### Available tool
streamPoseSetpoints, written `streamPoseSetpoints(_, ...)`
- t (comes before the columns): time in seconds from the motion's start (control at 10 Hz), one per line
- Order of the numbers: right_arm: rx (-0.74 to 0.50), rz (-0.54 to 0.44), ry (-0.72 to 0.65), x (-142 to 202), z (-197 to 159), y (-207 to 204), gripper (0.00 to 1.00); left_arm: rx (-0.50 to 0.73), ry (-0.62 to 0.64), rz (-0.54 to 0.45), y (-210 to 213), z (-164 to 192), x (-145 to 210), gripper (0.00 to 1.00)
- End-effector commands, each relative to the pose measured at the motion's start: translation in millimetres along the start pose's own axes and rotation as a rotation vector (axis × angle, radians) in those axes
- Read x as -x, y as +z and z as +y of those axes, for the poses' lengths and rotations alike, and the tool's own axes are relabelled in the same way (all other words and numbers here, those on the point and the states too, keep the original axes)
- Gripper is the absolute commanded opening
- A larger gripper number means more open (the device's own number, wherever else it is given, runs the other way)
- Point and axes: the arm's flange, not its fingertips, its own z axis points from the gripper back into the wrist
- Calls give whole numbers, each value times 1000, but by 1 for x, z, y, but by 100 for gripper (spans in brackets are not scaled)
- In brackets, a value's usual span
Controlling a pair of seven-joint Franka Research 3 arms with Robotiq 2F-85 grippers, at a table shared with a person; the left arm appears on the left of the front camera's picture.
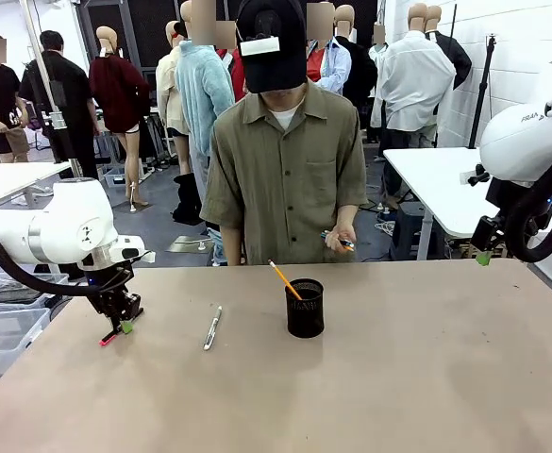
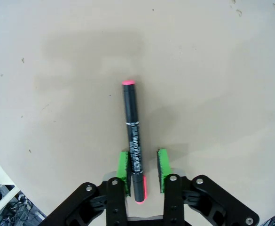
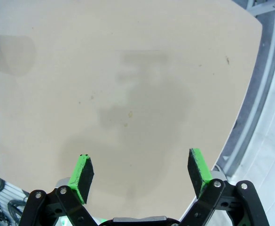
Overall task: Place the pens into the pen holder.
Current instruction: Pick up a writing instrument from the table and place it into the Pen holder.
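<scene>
A red-and-black pen (image 2: 131, 117) lies flat on the tan table, its near end between the green pads of my left gripper (image 2: 143, 164). The jaws have narrowed around it: one pad touches it and a small gap remains at the other. In the front view this gripper (image 1: 123, 327) is down at the table's left, with the pen's pink end (image 1: 108, 339) showing below it. A silver pen (image 1: 212, 328) lies left of the black mesh pen holder (image 1: 305, 309), which holds an orange pencil (image 1: 284, 279). My right gripper (image 1: 484, 255) (image 3: 142, 174) hangs open and empty above the right side.
The person stands at the far edge holding another pen in one hand (image 1: 340, 242). Clear plastic bins (image 1: 2, 321) sit off the table's left. A white table (image 1: 436, 179) stands behind on the right. The table's right edge (image 3: 250, 94) runs near my right gripper.
</scene>
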Motion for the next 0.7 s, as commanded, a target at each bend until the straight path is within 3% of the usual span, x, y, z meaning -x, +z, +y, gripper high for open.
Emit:
streamPoseSetpoints(0.0,12,6,8,3,1,0,100,4,-19,34,-7,4,-8,0)
streamPoseSetpoints(0.3,12,6,8,3,1,0,100,22,-85,-15,6,-7,-1,0)
streamPoseSetpoints(0.6,12,6,8,3,1,0,100,82,-248,-187,39,-29,17,0)
